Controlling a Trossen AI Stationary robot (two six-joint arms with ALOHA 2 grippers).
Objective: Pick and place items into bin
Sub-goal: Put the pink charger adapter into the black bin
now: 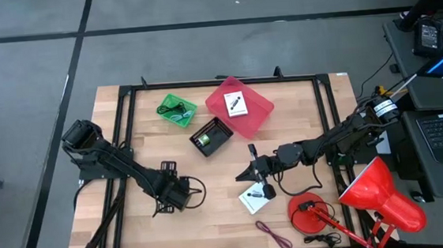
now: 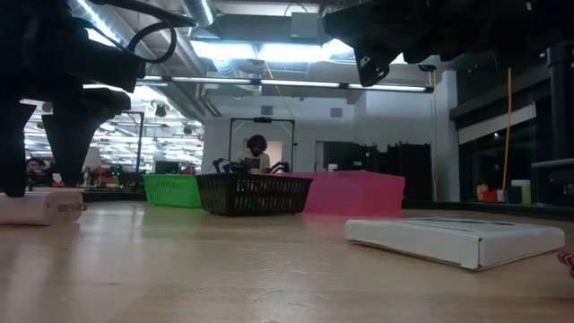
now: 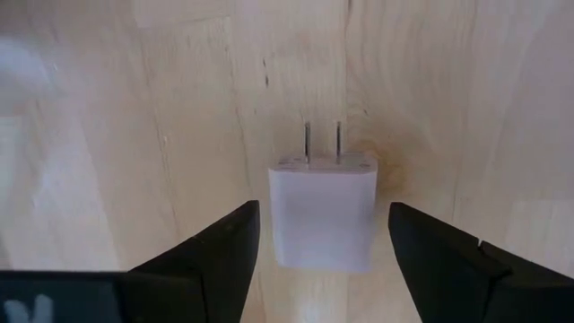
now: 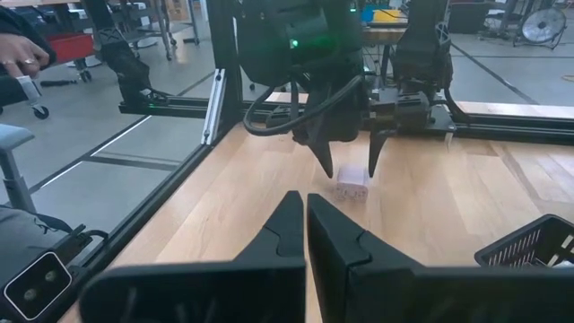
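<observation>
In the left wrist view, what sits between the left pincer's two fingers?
A white plug adapter, prongs pointing away from the camera, lies on the bare wooden table between the open fingers of the left pincer, touching neither.

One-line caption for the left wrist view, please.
Left gripper, jaws open, straddles a white wall charger lying prongs-forward on the wooden table.

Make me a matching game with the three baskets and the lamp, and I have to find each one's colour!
Things:
1. basket holding a dark cord
2. basket holding a white card
3. basket in the middle
4. desk lamp

Colours:
A. black
B. red
C. green
D. pink

Pairs: 1-C, 2-D, 3-A, 4-B
</observation>
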